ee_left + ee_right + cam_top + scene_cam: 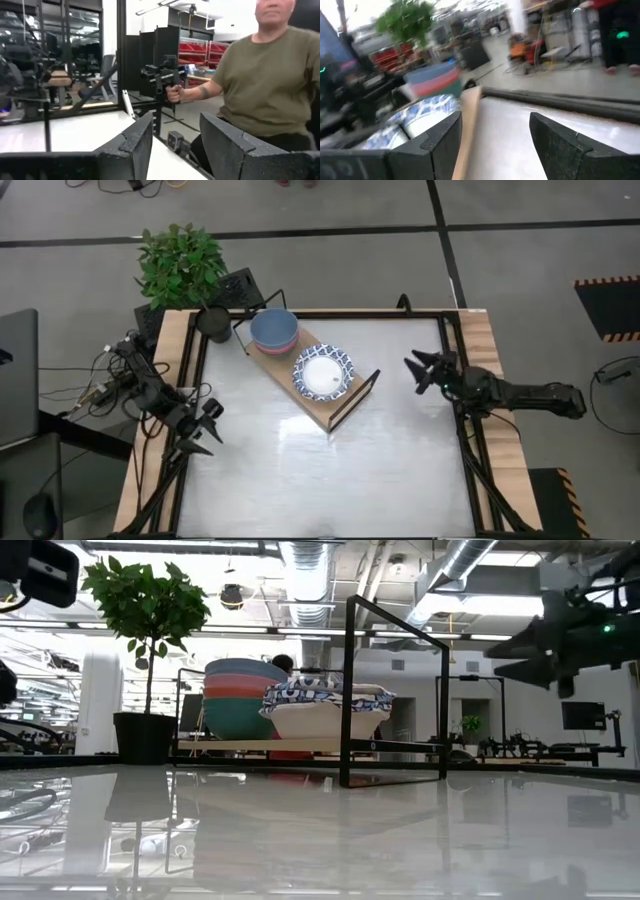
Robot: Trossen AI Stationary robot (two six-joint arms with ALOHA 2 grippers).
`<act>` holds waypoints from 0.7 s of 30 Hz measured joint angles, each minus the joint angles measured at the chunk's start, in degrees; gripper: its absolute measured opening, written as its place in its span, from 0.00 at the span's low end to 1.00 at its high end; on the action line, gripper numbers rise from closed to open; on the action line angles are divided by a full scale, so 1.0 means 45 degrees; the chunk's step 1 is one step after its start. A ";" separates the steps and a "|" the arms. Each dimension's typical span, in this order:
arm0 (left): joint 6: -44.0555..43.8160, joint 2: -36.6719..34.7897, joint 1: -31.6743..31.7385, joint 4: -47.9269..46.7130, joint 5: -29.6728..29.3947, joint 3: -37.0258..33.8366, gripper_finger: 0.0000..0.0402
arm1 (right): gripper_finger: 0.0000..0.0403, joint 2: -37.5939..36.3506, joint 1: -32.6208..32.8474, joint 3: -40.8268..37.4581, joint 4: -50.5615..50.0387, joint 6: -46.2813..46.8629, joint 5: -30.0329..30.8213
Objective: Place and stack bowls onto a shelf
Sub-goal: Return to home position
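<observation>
Both grippers hung partly open and empty from above: the right gripper (414, 373) well beyond the long light-wood shelf (310, 405), the left gripper (206, 427) off its other side. At table height, stacked blue-and-white patterned bowls (325, 710) sat on the shelf beside stacked teal, red, pink and blue plain bowls (240, 698). Wrist views showed the jaws parted.

Tabletop (330, 480) lies open except where shelf (303, 404) with bowls (273, 330) stands.
</observation>
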 joint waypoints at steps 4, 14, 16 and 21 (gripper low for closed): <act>0.1000 -0.0085 0.0000 -0.0425 0.0806 -0.0005 0.38 | 0.64 0.0522 0.0046 -0.0177 0.0309 -0.1055 -0.0589; 0.1947 0.0313 0.0005 -0.2610 0.2209 -0.0019 0.38 | 0.64 0.2747 -0.0064 -0.0182 0.0177 -0.2027 -0.0738; 0.1952 0.0515 0.0005 -0.2799 0.2999 -0.0019 0.38 | 0.64 0.3240 -0.0175 -0.0187 0.0166 -0.1682 -0.0734; 0.0595 0.0668 0.0000 -0.2773 0.3125 -0.0029 0.38 | 0.64 0.4488 -0.0531 -0.0192 0.0350 -0.1113 -0.0657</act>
